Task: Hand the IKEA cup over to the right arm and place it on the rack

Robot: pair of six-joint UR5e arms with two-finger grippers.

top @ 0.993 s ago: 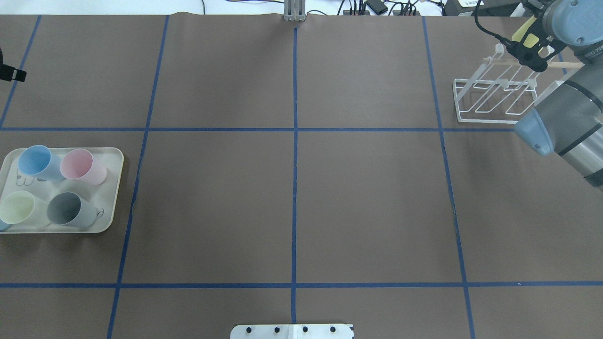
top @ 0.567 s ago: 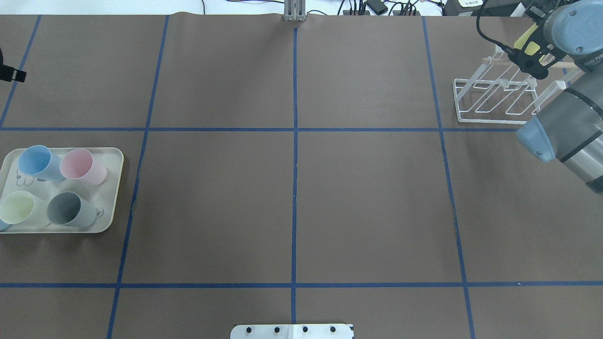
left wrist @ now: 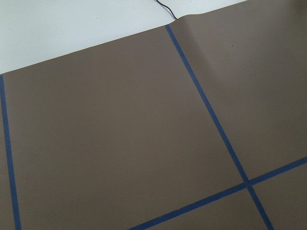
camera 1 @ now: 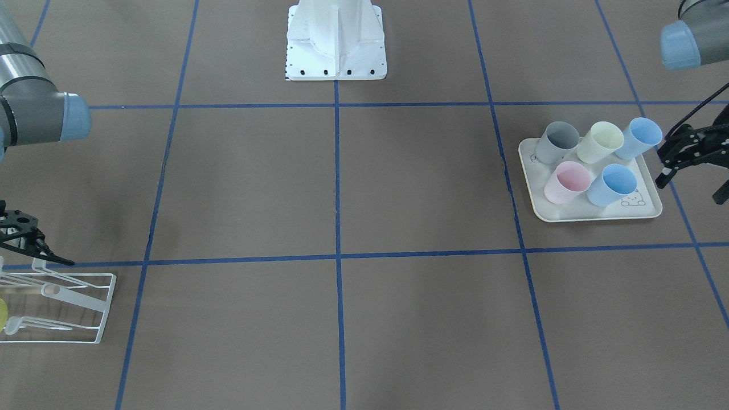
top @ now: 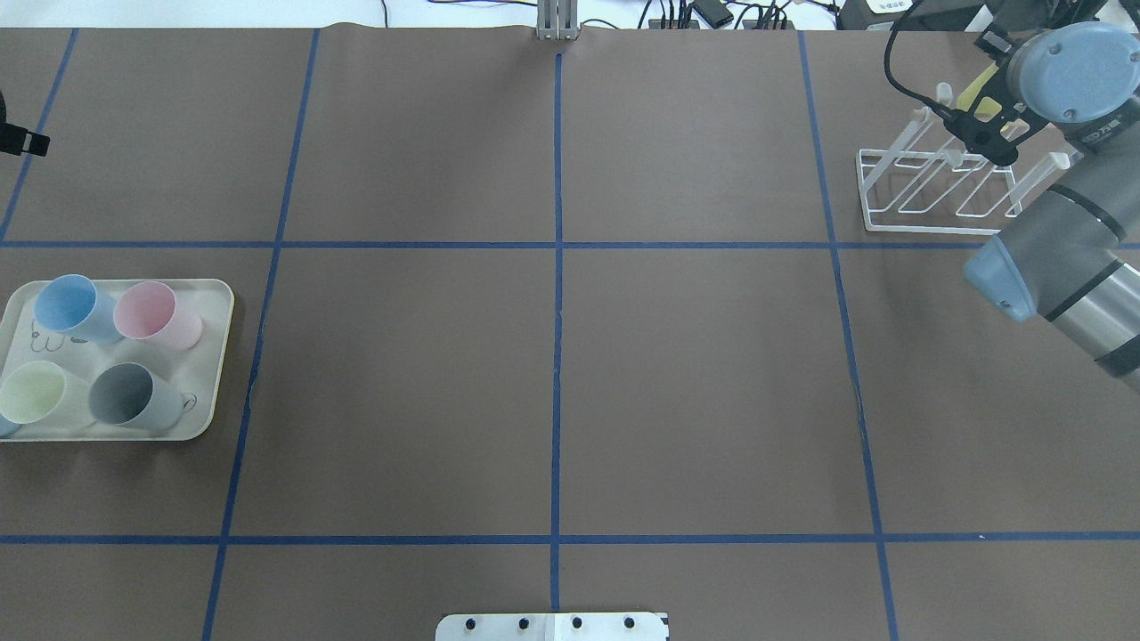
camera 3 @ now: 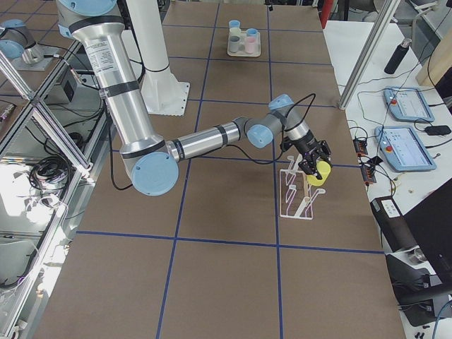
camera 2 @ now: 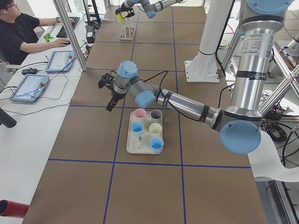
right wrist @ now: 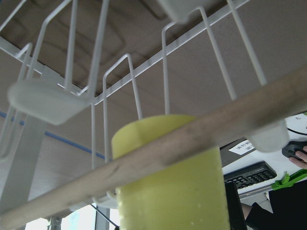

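My right gripper (top: 990, 111) is shut on a yellow cup (camera 3: 318, 174) and holds it over the far side of the white wire rack (top: 935, 191). In the right wrist view the cup (right wrist: 170, 191) sits just behind the rack's wooden rod (right wrist: 158, 153), among the prongs. The cup barely shows at the left edge of the front view (camera 1: 2, 313), beside the rack (camera 1: 62, 307). My left gripper (camera 1: 686, 165) is open and empty, just beyond the outer edge of the cream tray (camera 1: 598, 213).
The cream tray (top: 209, 356) at my left holds several cups: blue (top: 67, 307), pink (top: 156, 313), pale yellow (top: 36, 392) and grey (top: 129, 396). Brown paper with blue tape lines covers the table. Operators' tablets lie beyond the far edge (camera 3: 406, 106).
My right gripper has moved left and slightly lower over the rack, carrying the yellow cup. The left arm and the tray cups have not moved.
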